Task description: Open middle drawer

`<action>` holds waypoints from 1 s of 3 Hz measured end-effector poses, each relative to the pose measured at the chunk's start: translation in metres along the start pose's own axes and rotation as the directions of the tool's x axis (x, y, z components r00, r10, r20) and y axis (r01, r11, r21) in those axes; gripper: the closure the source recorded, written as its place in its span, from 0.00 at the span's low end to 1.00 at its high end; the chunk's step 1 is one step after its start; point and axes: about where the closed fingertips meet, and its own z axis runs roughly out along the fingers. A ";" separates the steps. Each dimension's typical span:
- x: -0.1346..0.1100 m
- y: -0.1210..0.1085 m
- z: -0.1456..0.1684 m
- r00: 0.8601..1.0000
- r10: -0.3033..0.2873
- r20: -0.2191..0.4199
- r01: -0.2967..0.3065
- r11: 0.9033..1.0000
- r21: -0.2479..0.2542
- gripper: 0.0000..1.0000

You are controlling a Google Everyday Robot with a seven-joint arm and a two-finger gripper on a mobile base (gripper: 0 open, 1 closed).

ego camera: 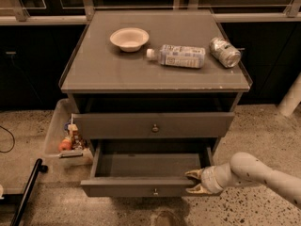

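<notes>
The middle drawer (146, 165) stands pulled out from the grey cabinet, showing its plain grey inside. Its flat front carries a small round knob (155, 191) at the centre. My gripper (194, 182) is at the right end of that front, on a white arm coming in from the lower right. One finger (193, 174) is inside the drawer and the other is outside. The drawer above (117, 125) is pushed in, with its own knob. Any drawer below is hidden.
On the cabinet top (94, 74) are a white bowl (129, 38), a lying plastic bottle (178, 56) and a lying can (225, 52). A clear bin (55, 131) with small items sits on the floor at left. A black pole (26, 192) is at lower left, a white post (292, 98) at right.
</notes>
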 end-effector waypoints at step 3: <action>-0.007 0.052 -0.013 0.994 -0.066 0.082 0.070 0.996 -0.047 0.66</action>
